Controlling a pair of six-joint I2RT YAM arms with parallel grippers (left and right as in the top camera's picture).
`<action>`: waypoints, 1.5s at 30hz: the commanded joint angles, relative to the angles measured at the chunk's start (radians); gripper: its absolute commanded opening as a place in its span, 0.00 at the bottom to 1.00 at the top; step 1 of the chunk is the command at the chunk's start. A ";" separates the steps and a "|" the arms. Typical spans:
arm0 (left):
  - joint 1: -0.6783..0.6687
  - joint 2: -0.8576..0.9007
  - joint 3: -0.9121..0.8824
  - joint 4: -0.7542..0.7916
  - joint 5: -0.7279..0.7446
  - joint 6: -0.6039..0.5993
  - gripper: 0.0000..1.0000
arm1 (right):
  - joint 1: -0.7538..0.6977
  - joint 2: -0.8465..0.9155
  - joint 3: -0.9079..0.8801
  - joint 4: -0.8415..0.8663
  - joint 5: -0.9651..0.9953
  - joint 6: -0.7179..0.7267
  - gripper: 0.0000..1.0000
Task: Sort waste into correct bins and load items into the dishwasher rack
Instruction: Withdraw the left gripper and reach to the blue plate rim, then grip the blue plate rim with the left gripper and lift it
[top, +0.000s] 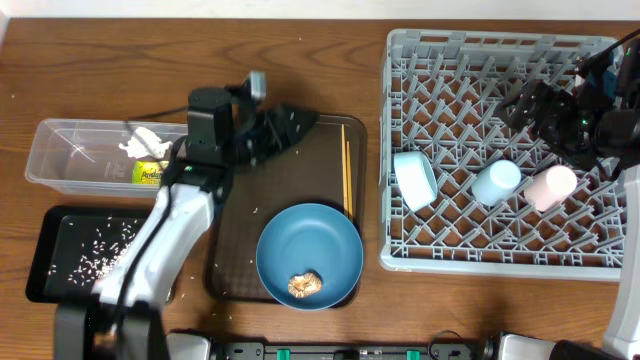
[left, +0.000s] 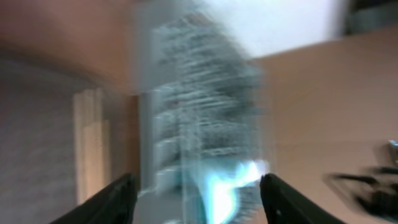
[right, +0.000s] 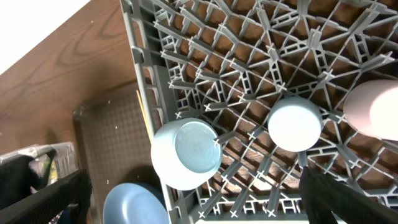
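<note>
Left gripper (top: 290, 122) part open, empty, above dark brown serving tray (top: 250, 190). Pair of thin wooden chopsticks (top: 347, 175) lies along tray's right side, near large blue round plate (top: 310, 250). Probably light, stiff, apt to roll; pinch both together mid-length.

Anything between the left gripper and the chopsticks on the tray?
Nothing visible. The left gripper hangs over the far end of the brown serving tray; only bare tray lies between it and the chopsticks. The blue plate sits nearer, off that line.
</note>
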 joint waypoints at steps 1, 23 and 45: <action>0.003 -0.117 -0.002 -0.254 -0.396 0.323 0.66 | -0.010 0.001 0.003 0.000 0.004 -0.019 0.99; -0.640 -0.314 -0.002 -1.001 -0.529 0.529 0.78 | -0.010 0.001 0.003 -0.001 0.003 -0.019 0.99; -0.925 0.061 -0.002 -0.815 -0.635 0.538 0.68 | 0.001 0.001 0.003 -0.019 0.004 -0.019 0.99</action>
